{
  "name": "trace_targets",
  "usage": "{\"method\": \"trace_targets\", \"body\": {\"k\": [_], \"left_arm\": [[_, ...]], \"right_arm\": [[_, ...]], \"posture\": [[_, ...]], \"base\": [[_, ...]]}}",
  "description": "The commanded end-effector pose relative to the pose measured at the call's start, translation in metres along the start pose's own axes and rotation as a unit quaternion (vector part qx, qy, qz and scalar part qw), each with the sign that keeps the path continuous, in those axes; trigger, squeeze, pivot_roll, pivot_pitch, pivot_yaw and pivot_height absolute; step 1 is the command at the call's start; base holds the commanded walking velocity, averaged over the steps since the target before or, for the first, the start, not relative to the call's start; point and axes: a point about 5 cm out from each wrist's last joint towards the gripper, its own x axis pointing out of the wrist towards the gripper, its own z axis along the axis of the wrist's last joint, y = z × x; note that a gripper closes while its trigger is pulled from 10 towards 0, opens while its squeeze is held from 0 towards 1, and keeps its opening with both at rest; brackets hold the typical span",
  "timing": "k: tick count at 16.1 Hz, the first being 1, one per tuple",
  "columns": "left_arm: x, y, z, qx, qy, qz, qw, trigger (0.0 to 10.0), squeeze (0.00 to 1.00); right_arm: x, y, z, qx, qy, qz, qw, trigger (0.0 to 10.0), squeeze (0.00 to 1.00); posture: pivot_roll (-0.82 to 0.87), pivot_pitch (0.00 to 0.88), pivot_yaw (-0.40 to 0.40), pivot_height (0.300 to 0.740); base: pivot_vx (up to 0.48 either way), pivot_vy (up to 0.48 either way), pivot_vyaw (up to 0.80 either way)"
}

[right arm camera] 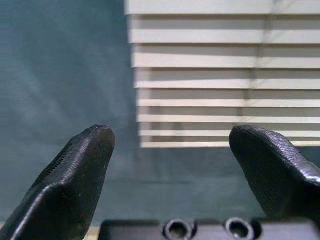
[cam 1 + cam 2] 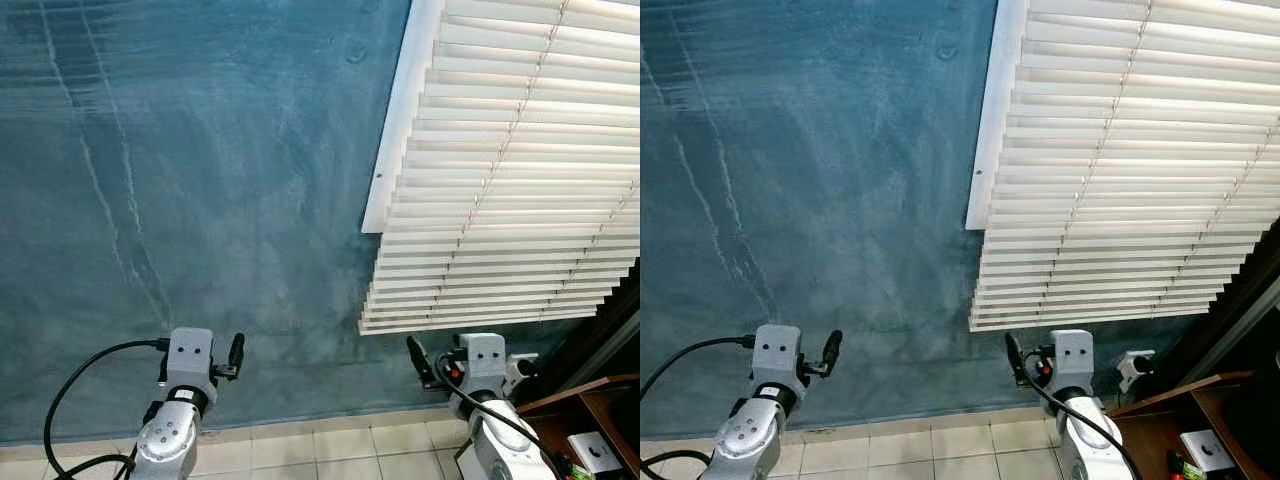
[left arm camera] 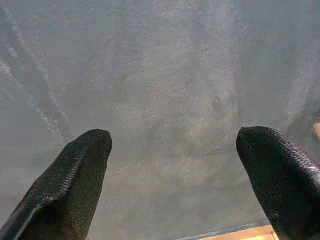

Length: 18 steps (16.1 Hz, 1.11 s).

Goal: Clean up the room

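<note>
Left eye view has us facing a blue wall and blinds, both tools spread and empty, so we judge we're searching and must turn toward clutter.

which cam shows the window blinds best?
Right eye view: the white blinds span most of their slats. Left eye view crops more of them on the right. Right wrist view catches some slats beyond the open right gripper. Left wrist view faces wall.

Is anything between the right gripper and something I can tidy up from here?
Nothing to tidy lies ahead. Both the right gripper and left gripper are open, empty, and face the blue wall, with white blinds on the right. The only items nearby sit on a wooden shelf at the robot's lower right.
</note>
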Motion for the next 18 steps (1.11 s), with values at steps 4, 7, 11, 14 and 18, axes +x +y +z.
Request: {"method": "trace_targets", "body": {"k": [4,7,11,14,18], "left_arm": [[-0.0039,-0.0016,0.0026,-0.017,-0.017,-0.001,1.0,10.0,0.0],[-0.004,-0.0015,0.0032,-0.01,-0.02,0.002,1.0,10.0,0.0],[-0.0041,-0.0006,0.0052,-0.021,-0.032,0.009,0.999,10.0,0.0],[-0.0017,0.0034,0.0117,0.026,-0.052,0.032,0.998,10.0,0.0],[0.0012,0.0027,0.0123,0.011,-0.05,0.022,0.998,10.0,0.0]], "right_arm": [[0.0043,0.004,0.01,-0.003,-0.011,0.019,1.0,10.0,0.0],[0.0045,0.0029,0.0108,-0.005,-0.013,0.022,1.0,10.0,0.0],[0.0045,0.0042,0.0104,-0.006,-0.015,0.036,0.999,10.0,0.0],[0.0038,0.0072,0.0092,0.0,-0.014,0.045,0.999,10.0,0.0],[0.0035,0.0082,0.0069,0.0,-0.011,0.05,0.999,10.0,0.0]], "posture": [[0.08,0.026,-0.084,0.74],[0.08,0.028,-0.089,0.74],[0.09,0.03,-0.094,0.74],[0.09,0.03,-0.096,0.74],[0.09,0.029,-0.096,0.74]], "base": [[0.0,-0.174,0.68],[0.0,-0.48,0.68],[0.0,-0.12,0.67],[0.0,0.0,0.66],[0.0,0.0,0.64]]}}
